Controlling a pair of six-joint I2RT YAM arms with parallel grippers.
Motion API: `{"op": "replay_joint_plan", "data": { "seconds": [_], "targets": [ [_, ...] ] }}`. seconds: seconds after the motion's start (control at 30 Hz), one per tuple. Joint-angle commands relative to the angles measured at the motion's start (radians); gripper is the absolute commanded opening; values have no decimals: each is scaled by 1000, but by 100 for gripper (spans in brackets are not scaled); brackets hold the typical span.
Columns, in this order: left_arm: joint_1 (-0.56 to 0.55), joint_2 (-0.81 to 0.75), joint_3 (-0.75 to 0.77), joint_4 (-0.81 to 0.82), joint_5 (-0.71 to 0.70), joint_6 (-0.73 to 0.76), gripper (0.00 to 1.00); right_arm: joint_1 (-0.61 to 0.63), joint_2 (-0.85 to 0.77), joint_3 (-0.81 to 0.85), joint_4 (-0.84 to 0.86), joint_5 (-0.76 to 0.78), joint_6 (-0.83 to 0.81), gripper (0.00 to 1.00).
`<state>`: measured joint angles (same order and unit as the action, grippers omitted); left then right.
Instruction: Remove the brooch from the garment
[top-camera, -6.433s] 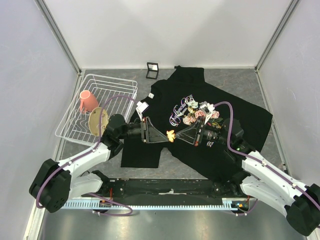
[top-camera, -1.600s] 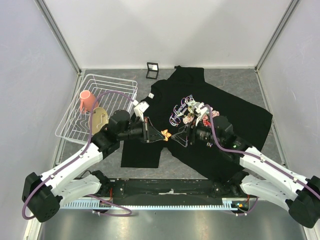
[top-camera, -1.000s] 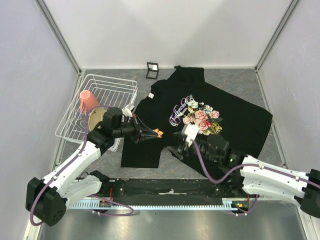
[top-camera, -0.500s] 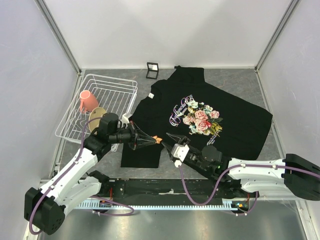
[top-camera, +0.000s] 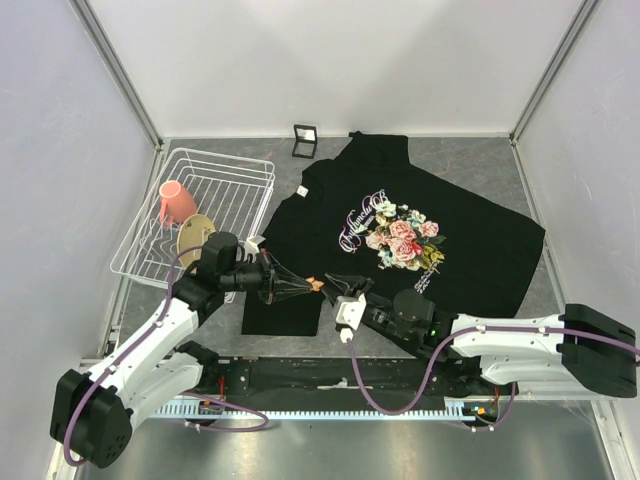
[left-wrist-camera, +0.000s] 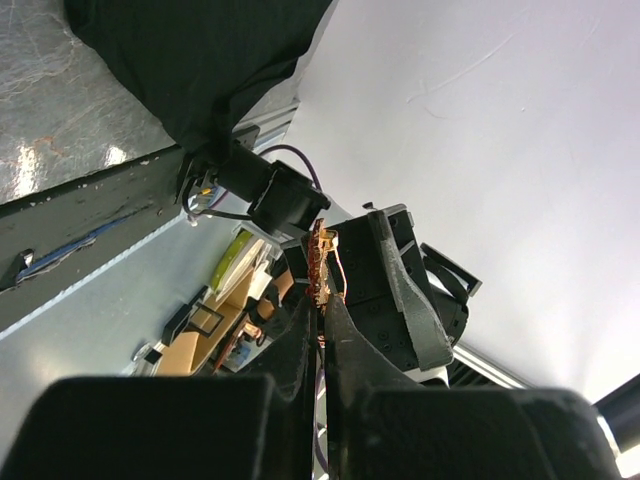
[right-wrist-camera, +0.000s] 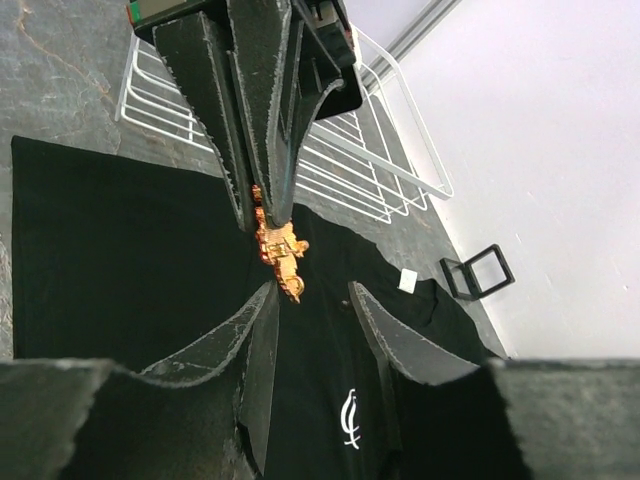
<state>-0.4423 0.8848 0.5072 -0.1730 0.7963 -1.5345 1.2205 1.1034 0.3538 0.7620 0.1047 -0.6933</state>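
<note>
Brooch up in the air, off the shirt, pinched at the very tips of the left gripper. Jaws there pressed tight on its lower edge. Right gripper close by, jaws partly open, holding nothing, brooch just past its open tips. Shirt flat on the table.

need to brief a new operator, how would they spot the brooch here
Start at the black T-shirt spread on the table and go to its near-left edge, where the left gripper points, fingers shut. The brooch is the tiny leaf-shaped pin pinched in those tips, far smaller than the pink flower print and orange, not pink.
</note>
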Motion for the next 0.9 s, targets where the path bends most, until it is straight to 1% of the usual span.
{"op": "replay_joint_plan", "data": {
  "seconds": [0.0, 0.13, 0.23, 0.33, 0.37, 0.6, 0.63, 0.67, 0.83, 0.87],
  "targets": [
    [4, -6, 5, 55, 52, -49, 2, 11, 32, 65, -7, -33, -28, 40],
    [5, 5, 5, 55, 60, -42, 2, 16, 49, 74, -7, -37, -28, 40],
    [7, 6, 5, 53, 64, -42, 2, 17, 61, 85, -16, -31, -28, 34],
    [10, 5, 5, 53, 66, -42, 2, 17, 62, 83, -18, -26, -26, 28],
    [11, 2, 4, 53, 64, -42, 2, 17, 61, 79, -18, -26, -25, 24],
    [16, -1, 4, 55, 64, -46, 2, 20, 52, 63, 16, 13, -18, 9],
    [16, -4, 4, 55, 63, -49, 2, 20, 50, 62, 20, 23, -17, 3],
    [16, -6, 4, 53, 60, -50, 2, 22, 50, 60, 34, 48, -11, 0],
    [19, -41, -32, 87, 31, -68, 3, 20, 44, 74, 34, 76, 54, 0],
    [20, -46, -39, 116, 27, -72, 11, 20, 46, 79, 13, 81, 66, 0]
  ]
}}
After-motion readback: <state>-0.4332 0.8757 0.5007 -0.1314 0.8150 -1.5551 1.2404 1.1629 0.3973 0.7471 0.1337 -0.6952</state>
